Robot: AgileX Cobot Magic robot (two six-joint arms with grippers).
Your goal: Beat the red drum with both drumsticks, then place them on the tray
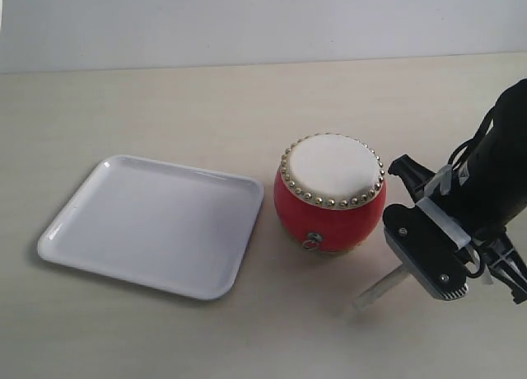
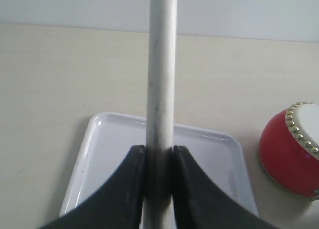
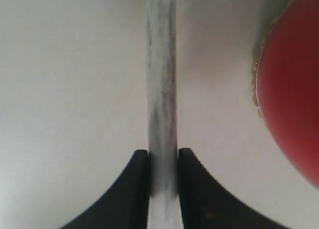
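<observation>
Currently left fingers pinch drumstick, seemingly toward tray; right fingers pinch second drumstick beside red drum.

surface: we see a pale beige matte table filling most of the frame | backdrop: we see a plain white wall across the top, meeting the table along a straight line | light: we find it soft and even, shadows faint
</observation>
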